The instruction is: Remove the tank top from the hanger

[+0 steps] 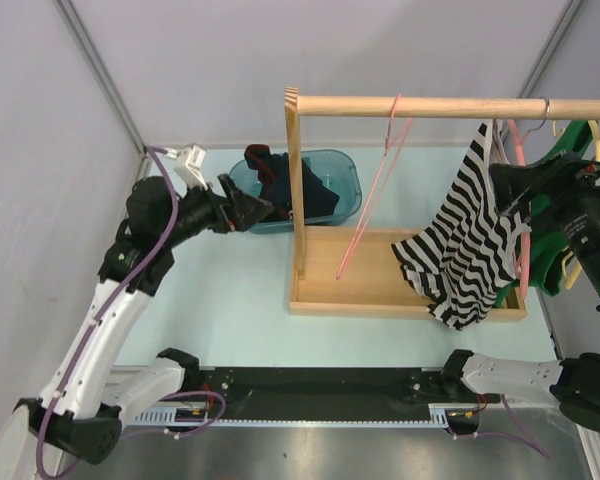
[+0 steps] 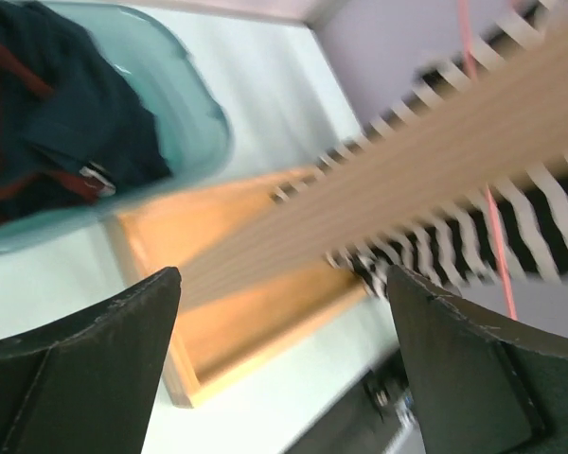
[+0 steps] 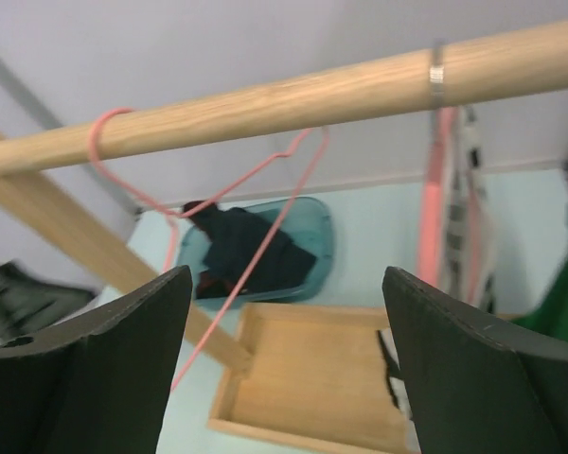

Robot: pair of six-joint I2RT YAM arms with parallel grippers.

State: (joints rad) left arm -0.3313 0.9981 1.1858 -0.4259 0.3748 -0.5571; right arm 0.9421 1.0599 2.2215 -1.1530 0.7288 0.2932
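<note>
My left gripper (image 2: 284,284) and right gripper (image 3: 284,284) both gape wide, gripping nothing. At the right, my right arm (image 1: 585,230) covers part of the striped tank top (image 1: 468,245) and its pink hanger (image 1: 517,148).

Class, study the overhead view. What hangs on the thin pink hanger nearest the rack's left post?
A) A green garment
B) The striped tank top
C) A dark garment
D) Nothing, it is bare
D: the pink hanger hangs bare from the wooden rod, while the striped tank top hangs further right along the rod.
</note>
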